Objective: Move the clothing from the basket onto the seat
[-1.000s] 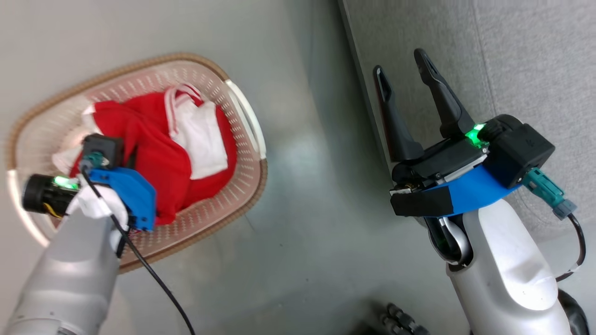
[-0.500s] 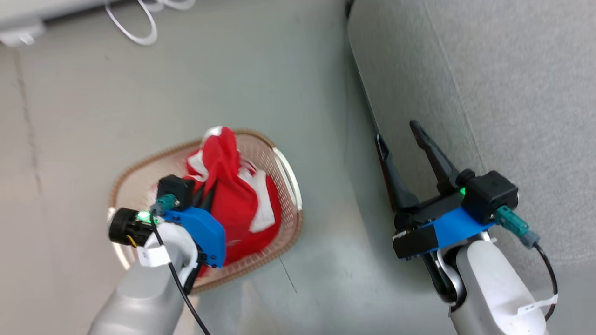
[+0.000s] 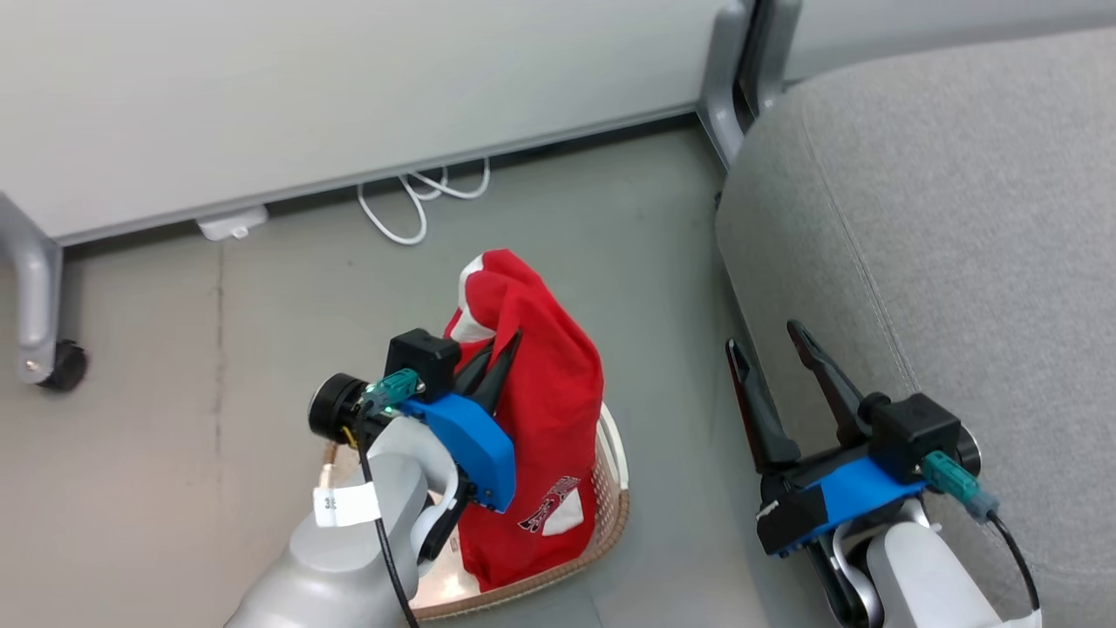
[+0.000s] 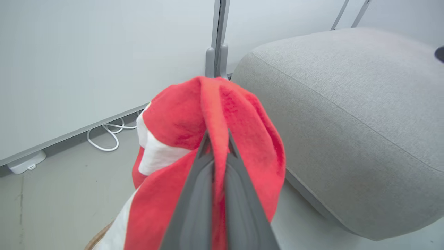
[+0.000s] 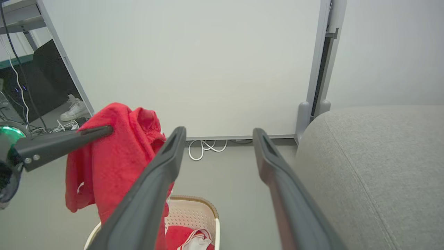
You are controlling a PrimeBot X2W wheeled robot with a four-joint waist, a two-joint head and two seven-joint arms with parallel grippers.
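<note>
Left claw (image 3: 504,347) is pressed together on the red garment (image 3: 549,392), pinching a fold near the top of it. The left wrist view makes it plain: the two dark fingers (image 4: 194,201) meet on a ridge of red cloth, and the fabric bunches over their tips with a white panel showing on one side. The garment hangs down from that pinch in a long loose drape, a white patch with dark print low on its front. It hangs right over the basket (image 3: 606,497), which stands on the grey floor (image 3: 218,392) below the left arm. From the head view the hem reaches down to the basket's mouth, but I cannot tell whether it is touching the rim. Over in the right wrist view there's a second red piece (image 5: 189,239) with white stripes lying at the bottom of the basket. Right claw (image 3: 763,338) is spread wide, fingers well apart and holding nothing, hovering just beside the front edge of the seat (image 3: 959,262). That seat, big, grey and rounded at the corner, sits to the right of the basket with a strip of floor between them, and there is no cloth on the part in view. Behind it all, a pale panel (image 3: 349,87) runs across, a white cable (image 3: 418,205) looped on the floor at its foot and a caster (image 3: 61,366) at the far left.
</note>
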